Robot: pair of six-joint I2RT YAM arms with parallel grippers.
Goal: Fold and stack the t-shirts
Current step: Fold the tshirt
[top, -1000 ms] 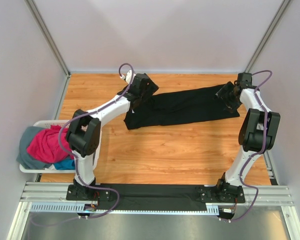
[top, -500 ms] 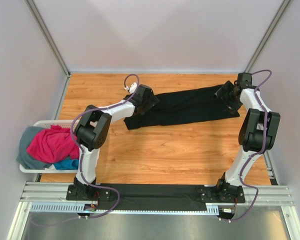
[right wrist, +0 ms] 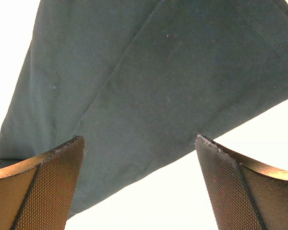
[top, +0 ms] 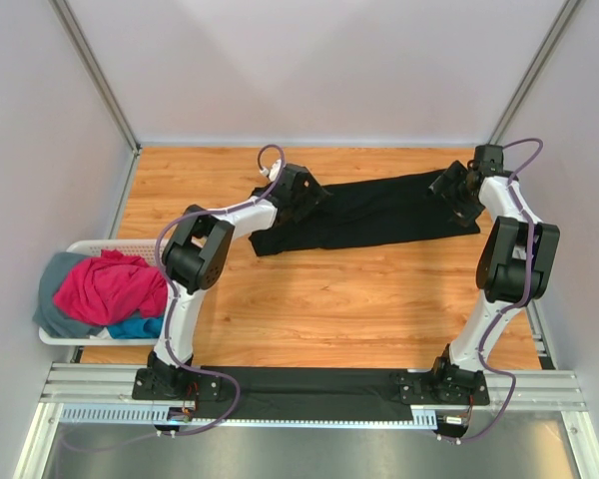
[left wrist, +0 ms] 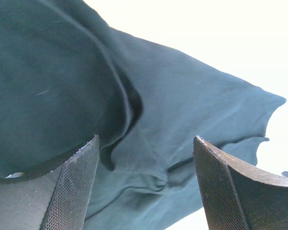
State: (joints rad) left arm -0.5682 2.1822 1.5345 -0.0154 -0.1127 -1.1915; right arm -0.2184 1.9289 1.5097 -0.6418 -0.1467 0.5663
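The black t-shirt (top: 364,212) lies folded into a long band across the far half of the wooden table. My left gripper (top: 307,200) is open over its left end; in the left wrist view wrinkled dark cloth (left wrist: 149,143) fills the space between the fingers. My right gripper (top: 453,192) is open over its right end, and the right wrist view shows a flat cloth edge (right wrist: 149,96) between the fingers. The magenta-pink shirt (top: 108,286), the bright blue shirt (top: 130,326) and the grey shirt (top: 50,284) lie heaped in the basket.
The white slotted basket (top: 92,246) sits at the table's left edge. Grey walls and metal posts enclose the table. The bare wooden table (top: 339,299) stretches between the shirt and the arm bases.
My left arm has swung right, bringing its gripper further over the left end of the black shirt. The right arm and the shirt have hardly moved.
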